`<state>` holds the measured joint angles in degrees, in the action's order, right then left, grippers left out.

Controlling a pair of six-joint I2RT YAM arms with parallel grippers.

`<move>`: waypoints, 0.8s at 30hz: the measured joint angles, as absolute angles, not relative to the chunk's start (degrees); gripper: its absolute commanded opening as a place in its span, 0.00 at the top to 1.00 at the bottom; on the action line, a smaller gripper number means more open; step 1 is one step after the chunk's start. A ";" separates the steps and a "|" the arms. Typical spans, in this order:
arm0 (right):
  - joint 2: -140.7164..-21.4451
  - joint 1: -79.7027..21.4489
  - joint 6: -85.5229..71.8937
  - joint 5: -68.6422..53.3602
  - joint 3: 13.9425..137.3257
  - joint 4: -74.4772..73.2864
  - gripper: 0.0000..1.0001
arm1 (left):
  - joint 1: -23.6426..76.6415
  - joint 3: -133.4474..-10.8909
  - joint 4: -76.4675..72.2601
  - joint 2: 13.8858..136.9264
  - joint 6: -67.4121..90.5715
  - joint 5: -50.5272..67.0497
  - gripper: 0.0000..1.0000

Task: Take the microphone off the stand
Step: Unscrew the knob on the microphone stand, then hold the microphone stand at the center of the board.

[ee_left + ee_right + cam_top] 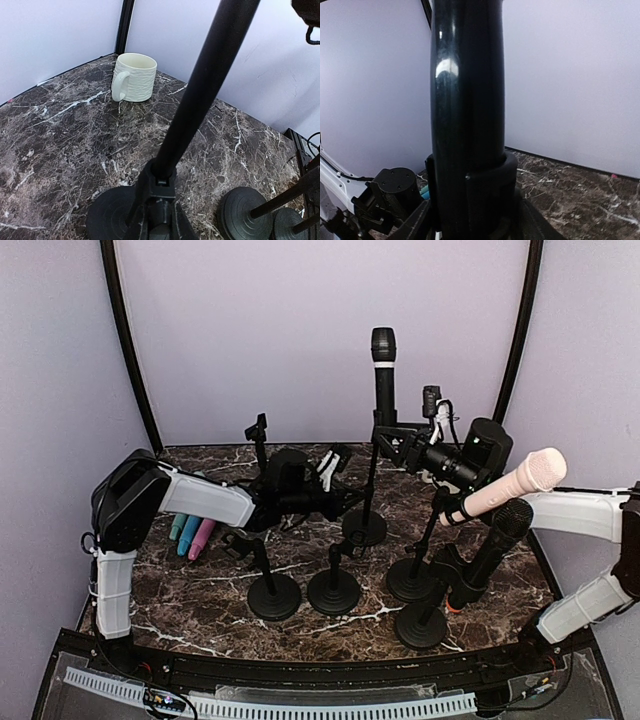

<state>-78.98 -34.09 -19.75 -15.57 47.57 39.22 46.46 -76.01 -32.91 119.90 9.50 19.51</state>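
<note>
Black microphone, item one: we find it upright at the back centre, seated in the clip at the top of its stand. In the right wrist view its glossy barrel fills the middle, dropping into the clip.

Right gripper: level with the clip, just right of it. Its fingers flank the barrel low in its own view. We cannot tell whether they press it or stand off.

Left gripper: closed on the stand's pole low down, near the round base. Its wrist view shows the pole rising slantwise from between the clamped fingers.

Pink mic: tilted on a stand at the right. A second black mic slants just below it.

Empty stands: three, two side by side at the front and one behind the left arm.

Mug: cream, ribbed, upright near the back wall.

Pink and teal items: lying at the left, kind unclear.

Table: dark marble with white veins.
</note>
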 measured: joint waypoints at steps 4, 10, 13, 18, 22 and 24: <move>-76.66 -33.78 -17.89 -14.90 47.72 38.94 0.09 | 46.44 -75.57 -32.97 119.66 8.16 20.25 1.00; -74.46 -32.91 -16.49 -15.66 49.60 35.83 0.02 | 46.44 -75.22 -32.82 119.33 6.17 20.80 1.00; -74.35 -32.45 -15.20 -17.17 52.31 31.97 0.01 | 46.41 -75.22 -32.62 119.33 5.50 20.95 1.00; -74.37 -31.20 -12.60 -19.79 56.47 25.12 0.01 | 46.39 -75.22 -32.58 119.31 5.10 20.99 1.00; -76.01 -30.28 -10.92 -21.96 61.08 18.59 0.02 | 46.39 -75.22 -32.34 119.22 5.10 21.02 0.84; -77.91 -30.20 -9.87 -22.96 64.20 15.55 0.02 | 46.39 -75.26 -32.03 119.11 5.13 21.08 0.73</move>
<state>-77.91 -30.20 -9.87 -22.96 64.20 15.55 46.39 -75.26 -32.03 119.11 5.13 21.08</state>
